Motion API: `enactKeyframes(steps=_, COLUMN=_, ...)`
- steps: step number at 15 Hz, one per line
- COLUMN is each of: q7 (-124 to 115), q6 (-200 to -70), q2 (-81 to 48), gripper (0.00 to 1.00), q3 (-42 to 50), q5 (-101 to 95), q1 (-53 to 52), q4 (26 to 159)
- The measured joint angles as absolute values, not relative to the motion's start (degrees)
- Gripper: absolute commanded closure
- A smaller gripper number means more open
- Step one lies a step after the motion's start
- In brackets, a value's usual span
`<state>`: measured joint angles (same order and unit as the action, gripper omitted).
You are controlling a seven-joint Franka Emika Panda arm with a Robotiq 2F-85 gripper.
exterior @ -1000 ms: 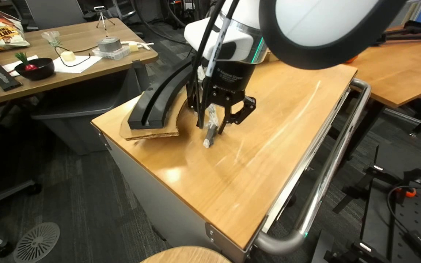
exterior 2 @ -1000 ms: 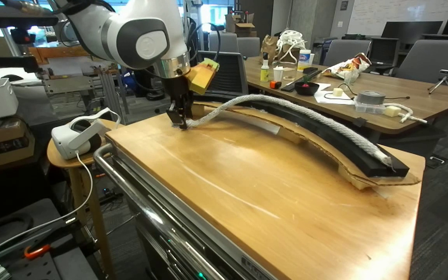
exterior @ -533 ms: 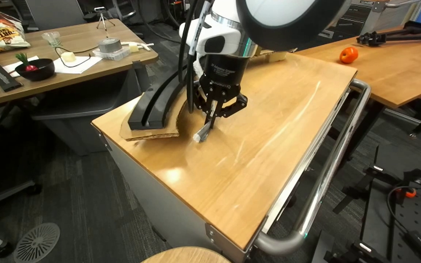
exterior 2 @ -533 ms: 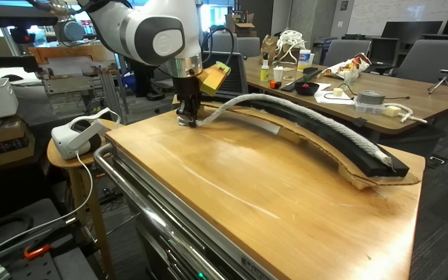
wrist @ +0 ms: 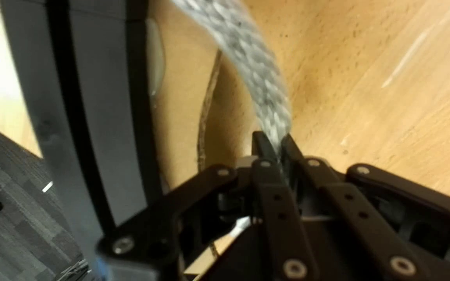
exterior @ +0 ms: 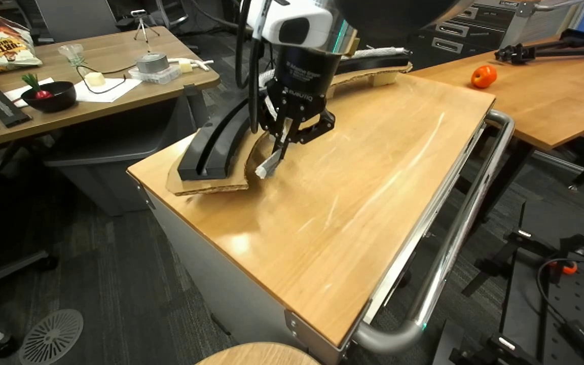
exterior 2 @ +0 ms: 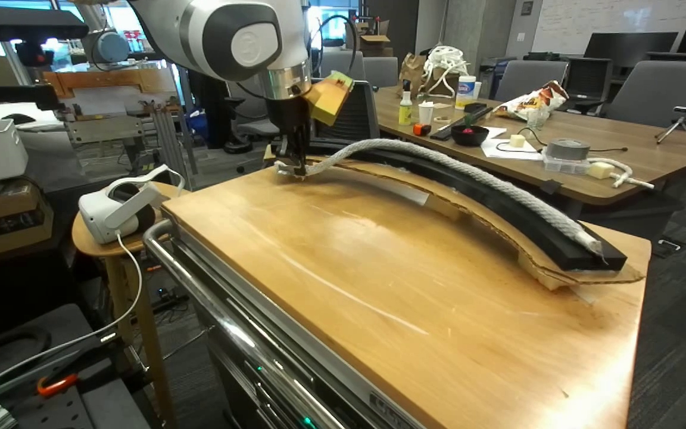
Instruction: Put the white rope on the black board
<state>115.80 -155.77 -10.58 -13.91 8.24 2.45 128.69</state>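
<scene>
Up it comes: in the last half second the tool point(wrist: 275, 145) and the near end of the white rope point(wrist: 262, 74) have lifted from the worktop point(exterior: 353, 203) and swung closer to the black board point(exterior: 222, 153). The tool is clamped around the rope just short of its tip, a sensible spot, I'd say, since holding near the end lets it steer the loose stretch. That end hangs beside the board's inner curve, apart from it, near the edge of the cardboard point(exterior: 239, 176) under the board. The rest runs up and along the board's top, frayed tip lying on the board's opposite end, presumably anchoring everything. Down in the board's groove point(wrist: 79, 113)? Can't tell. My call: the held end should go sideways over the board next, clear of that cardboard, and the rope's springy bend might drag the laid part off line.
</scene>
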Motion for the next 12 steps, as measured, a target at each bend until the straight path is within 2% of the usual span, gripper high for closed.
enactKeyframes(steps=7, q7=131.2, q6=-158.9, q2=-9.7, gripper=0.98, q3=-15.1, q5=12.7, q1=2.4, q4=126.5)
enactKeyframes(steps=12, q7=146.0, q6=-157.3, q2=-15.6, gripper=0.98, q3=-19.7, q5=27.2, q1=5.4, q4=119.2)
